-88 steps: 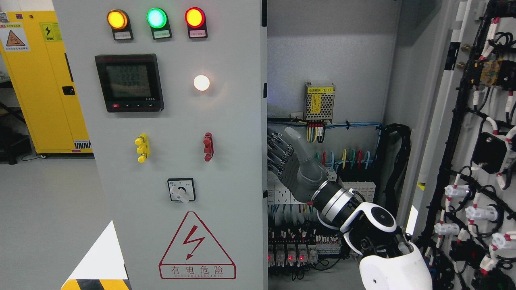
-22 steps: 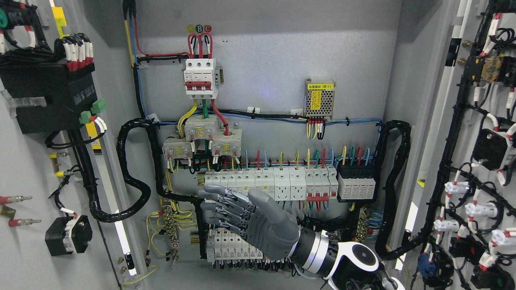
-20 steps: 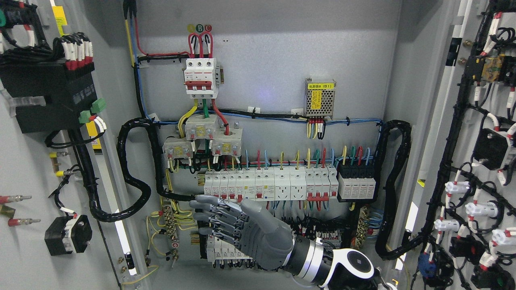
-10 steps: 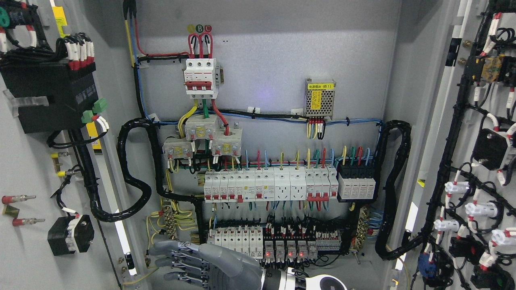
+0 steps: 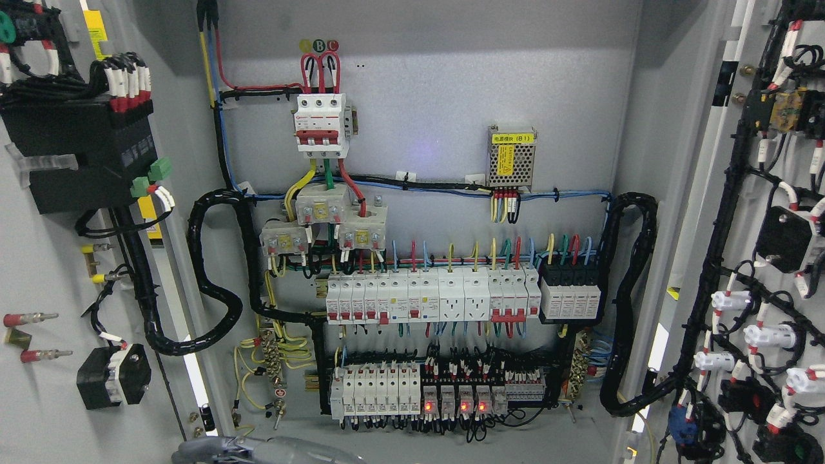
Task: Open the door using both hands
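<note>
Head view: hand (image 5: 258, 450) at bottom edge, finger state unclear; left door (image 5: 38, 361) well apart.

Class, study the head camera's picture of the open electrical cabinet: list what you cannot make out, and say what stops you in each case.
- Hand: a blurred grey shape cut off by the bottom edge; which arm it belongs to and its finger pose are unreadable.
- Left door and right door: cropped by the side edges, so their full swing is unseen.
- Power supply label: print too small to read.
- Lower breaker row: markings too small.
</note>
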Motion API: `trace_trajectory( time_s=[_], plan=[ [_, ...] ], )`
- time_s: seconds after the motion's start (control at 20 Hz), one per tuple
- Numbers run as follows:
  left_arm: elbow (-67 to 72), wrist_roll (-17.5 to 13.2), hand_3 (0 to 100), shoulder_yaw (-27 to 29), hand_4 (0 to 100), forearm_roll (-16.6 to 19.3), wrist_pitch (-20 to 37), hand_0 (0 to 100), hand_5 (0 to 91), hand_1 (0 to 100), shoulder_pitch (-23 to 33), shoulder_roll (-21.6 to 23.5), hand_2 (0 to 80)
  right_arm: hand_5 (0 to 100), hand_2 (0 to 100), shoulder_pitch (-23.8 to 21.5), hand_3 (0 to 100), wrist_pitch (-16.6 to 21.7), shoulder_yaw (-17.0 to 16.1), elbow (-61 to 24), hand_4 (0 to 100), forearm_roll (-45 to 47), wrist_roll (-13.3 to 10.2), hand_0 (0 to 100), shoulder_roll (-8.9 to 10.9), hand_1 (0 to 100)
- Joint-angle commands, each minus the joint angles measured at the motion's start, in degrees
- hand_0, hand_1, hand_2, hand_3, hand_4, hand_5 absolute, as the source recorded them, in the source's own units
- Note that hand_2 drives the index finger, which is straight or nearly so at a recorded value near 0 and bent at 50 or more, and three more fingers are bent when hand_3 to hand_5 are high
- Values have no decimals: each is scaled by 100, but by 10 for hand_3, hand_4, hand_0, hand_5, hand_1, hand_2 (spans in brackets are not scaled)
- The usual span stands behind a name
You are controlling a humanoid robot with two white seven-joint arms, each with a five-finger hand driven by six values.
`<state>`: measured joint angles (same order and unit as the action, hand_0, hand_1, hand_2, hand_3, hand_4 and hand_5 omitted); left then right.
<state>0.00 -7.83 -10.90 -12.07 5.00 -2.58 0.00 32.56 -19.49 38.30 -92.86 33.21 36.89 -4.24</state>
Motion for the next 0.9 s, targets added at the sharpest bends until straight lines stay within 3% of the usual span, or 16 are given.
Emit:
trace_trajectory(
  time_s=[0.0,0.2,0.5,0.85],
  plan=[
    [150,1,0,0,0,-6,1,0,0,0,3,18,0,0,0,14,0,-3,572,-21,0,-43,-24,201,-446,123],
    [150,1,0,0,0,3,1,0,0,0,3,18,0,0,0,31,0,32,652,31,0,-105,-59,201,-446,123],
    [150,1,0,0,0,3,1,0,0,0,3,27,0,0,0,101,0,41,801,76,0,-96,-296,201,-446,122],
    [150,1,0,0,0,3,1,0,0,0,3,18,0,0,0,374,0,50,969,111,0,-78,-305,201,-463,123]
  ],
)
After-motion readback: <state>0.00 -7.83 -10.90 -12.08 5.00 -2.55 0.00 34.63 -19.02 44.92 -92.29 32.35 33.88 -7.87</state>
